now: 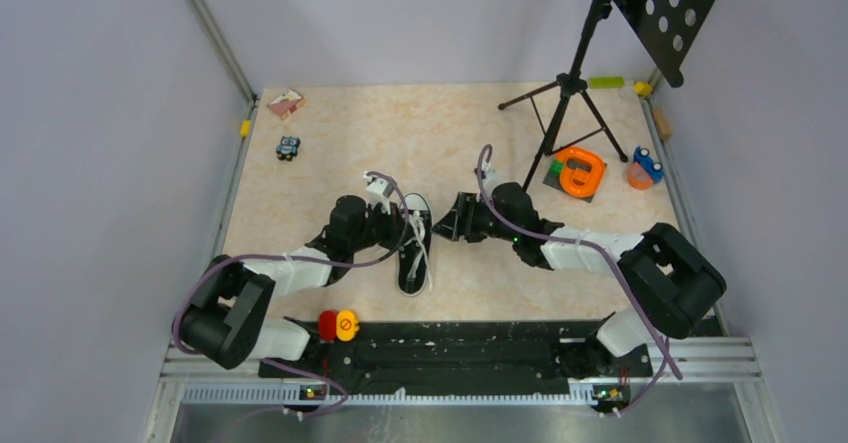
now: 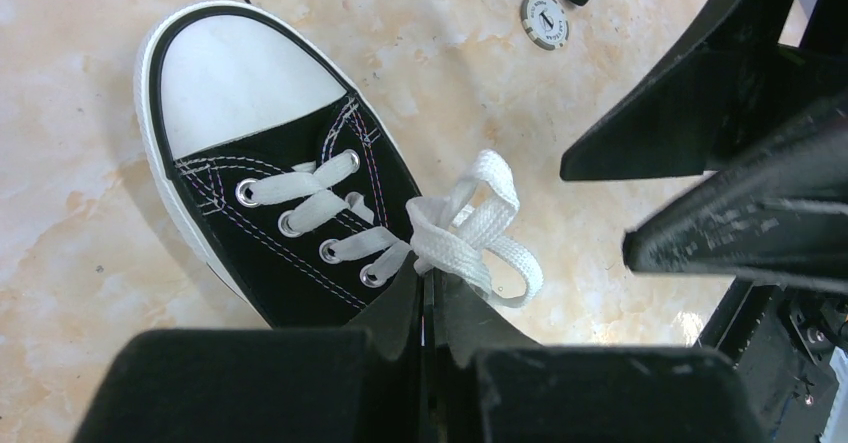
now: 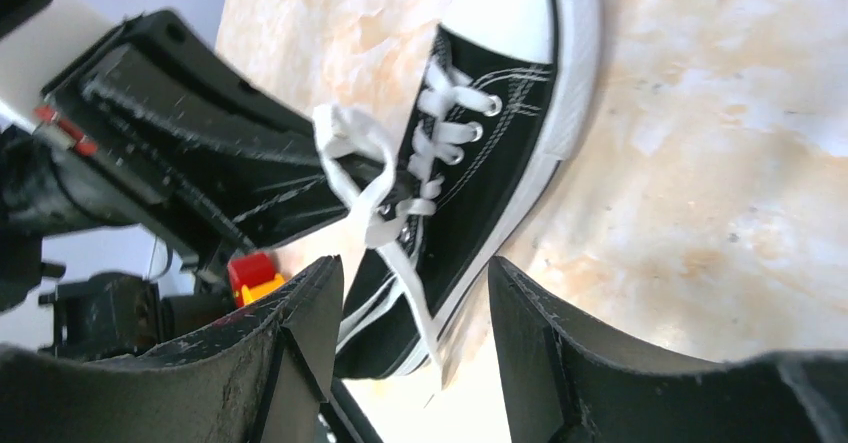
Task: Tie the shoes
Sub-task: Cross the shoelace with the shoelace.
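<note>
clear: far table (image 1: 440, 128) | blocked: sneaker (image 2: 270, 213) sides — left tool (image 2: 429, 288), right tool (image 3: 415, 275)

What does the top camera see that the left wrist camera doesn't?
Only the top view shows the black tripod, the orange toy and a yellow button. Only the left wrist view shows a round token and tiny metal eyelets. Both show the black sneaker with white laces on the marbled table.

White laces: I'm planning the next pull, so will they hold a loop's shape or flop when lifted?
Probably hold a loop's shape: the laces are pinched in the left gripper, with a loop standing up above the sneaker. They look flat and thin, so they are likely light and prone to twisting.
</note>
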Robot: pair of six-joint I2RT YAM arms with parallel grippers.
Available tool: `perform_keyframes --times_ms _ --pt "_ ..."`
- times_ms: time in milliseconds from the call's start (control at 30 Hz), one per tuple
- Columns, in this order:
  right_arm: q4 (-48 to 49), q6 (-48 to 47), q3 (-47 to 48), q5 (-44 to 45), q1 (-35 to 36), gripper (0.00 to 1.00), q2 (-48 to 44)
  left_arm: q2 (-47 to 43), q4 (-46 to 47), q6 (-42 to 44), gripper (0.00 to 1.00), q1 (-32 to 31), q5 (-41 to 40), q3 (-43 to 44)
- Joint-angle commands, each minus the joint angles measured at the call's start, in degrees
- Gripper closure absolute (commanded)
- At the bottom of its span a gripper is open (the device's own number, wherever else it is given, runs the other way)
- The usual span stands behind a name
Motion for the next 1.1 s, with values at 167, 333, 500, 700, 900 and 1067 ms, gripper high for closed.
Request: perform_keyframes --times_ms 167,333,500,700,900,1067 --pt "4.1 2.8 2.9 -2.3 -1.4 0.43 5.9 -0.5 2.6 0.0 1.00 0.3 0.6 0.4" --pt "7.1 3.8 4.5 -5.0 -1.4 0.45 9.5 -0.6 2.3 0.0 1.00 0.4 0.6 0.6" --pt "5.5 1.2 7.9 -7.2 -1.1 0.45 11.4 -0.5 1.5 0.2 1.00 0.3 0.5 0.6" --pt "7.4 1.0 9.2 -10.4 -1.1 0.45 12.9 -0.2 0.9 -0.1 1.00 0.3 0.2 0.8" --pt "10.2 2.3 8.6 -12.3 -1.0 0.46 14.0 -0.2 1.0 -0.1 1.00 0.3 0.3 1.0" --pt "10.5 2.1 9.4 -12.7 -0.7 0.51 14.7 -0.2 1.0 -0.1 1.00 0.3 0.6 0.9"
